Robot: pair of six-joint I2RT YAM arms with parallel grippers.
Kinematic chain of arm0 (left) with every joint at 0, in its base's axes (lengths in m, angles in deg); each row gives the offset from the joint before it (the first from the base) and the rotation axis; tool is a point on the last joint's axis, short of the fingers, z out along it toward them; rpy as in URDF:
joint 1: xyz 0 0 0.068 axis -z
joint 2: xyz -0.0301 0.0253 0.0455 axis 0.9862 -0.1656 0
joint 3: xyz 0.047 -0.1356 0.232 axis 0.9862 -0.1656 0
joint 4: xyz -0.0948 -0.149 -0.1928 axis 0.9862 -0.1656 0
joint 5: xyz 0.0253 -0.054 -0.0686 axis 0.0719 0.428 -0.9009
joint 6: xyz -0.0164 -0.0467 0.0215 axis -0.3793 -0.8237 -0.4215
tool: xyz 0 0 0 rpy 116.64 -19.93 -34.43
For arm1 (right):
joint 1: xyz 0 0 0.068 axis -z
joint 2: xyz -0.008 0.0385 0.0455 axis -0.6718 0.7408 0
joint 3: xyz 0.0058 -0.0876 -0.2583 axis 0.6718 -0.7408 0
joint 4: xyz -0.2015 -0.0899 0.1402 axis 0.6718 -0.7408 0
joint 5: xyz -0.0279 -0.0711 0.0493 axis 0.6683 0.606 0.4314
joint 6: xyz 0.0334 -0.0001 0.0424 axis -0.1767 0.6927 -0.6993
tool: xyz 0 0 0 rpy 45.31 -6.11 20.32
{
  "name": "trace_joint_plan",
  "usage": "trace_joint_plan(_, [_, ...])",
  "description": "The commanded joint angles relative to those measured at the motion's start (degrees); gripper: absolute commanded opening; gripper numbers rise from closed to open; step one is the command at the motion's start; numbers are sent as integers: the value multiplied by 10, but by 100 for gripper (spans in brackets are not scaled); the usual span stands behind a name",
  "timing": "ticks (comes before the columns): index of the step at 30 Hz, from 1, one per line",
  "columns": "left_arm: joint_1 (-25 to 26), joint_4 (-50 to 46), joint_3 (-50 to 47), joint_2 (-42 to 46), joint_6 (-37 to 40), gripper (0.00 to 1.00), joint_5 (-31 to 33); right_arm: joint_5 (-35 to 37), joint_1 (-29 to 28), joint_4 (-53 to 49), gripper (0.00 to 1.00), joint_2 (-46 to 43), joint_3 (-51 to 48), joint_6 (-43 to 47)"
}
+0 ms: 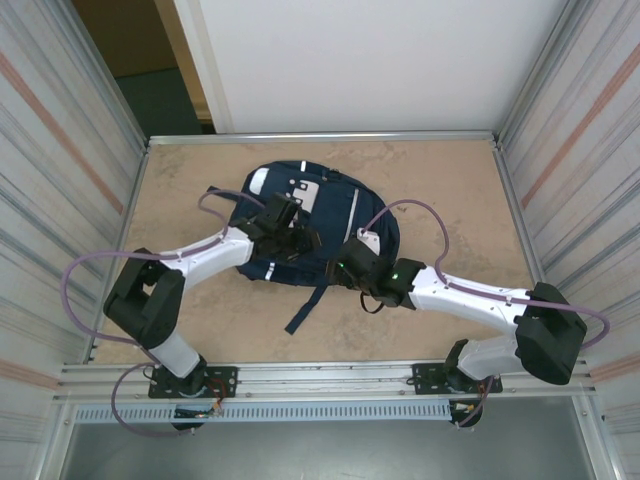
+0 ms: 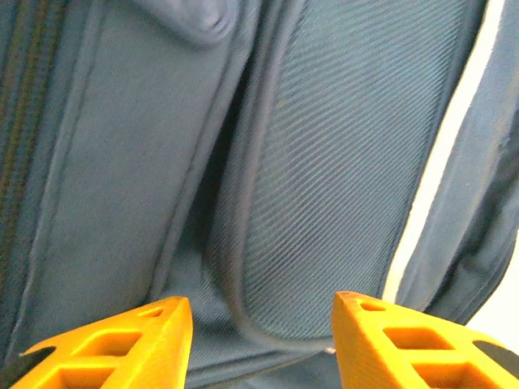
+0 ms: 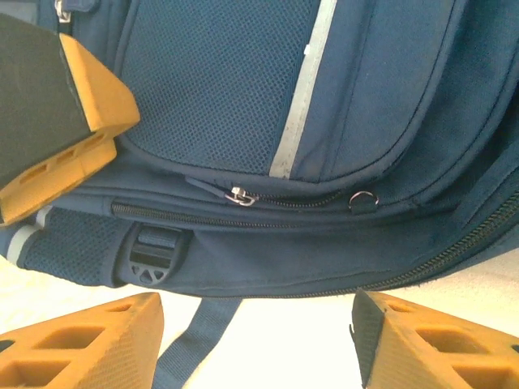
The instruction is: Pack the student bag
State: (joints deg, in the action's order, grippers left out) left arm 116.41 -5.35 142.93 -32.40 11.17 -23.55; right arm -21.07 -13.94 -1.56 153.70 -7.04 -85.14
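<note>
Lying flat mid-tabletop [image 1: 440,180], the one student bag [image 1: 330,200] looked barely begun: its front pocket zip seemed closed, and I judged all the packing yet to do. Two claws hung over it, the left claw [image 2: 261,324] and right claw [image 3: 255,324], both parted and gripping nothing. At least two zip pulls [image 3: 239,194] showed.

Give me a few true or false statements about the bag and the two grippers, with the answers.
1. The student bag lies flat on the table. True.
2. The right gripper is clamped on a zip pull. False: its fingers stand apart, and the zip pulls lie beyond them, untouched.
3. The left gripper is open over the bag's fabric. True.
4. The bag is red. False: it is navy blue with a pale stripe.
5. A dark strap trails from the bag toward the arm bases. True.
</note>
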Motion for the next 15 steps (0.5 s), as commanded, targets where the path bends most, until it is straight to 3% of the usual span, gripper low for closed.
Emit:
trace_joint_plan(1, [-2, 8, 43, -29, 28, 46, 8, 24, 1, -1, 62, -16, 3, -9])
trace_joint_plan(7, [3, -8, 88, -93, 22, 44, -15, 8, 0, 2, 63, -12, -9, -35])
trace_joint_plan(13, [23, -125, 118, -95, -5, 51, 104, -11, -1, -4, 65, 3, -5, -35])
trace_joint_plan(15, [23, -114, 113, -96, -12, 50, 97, -11, -1, 2, 65, 4, -8, -37])
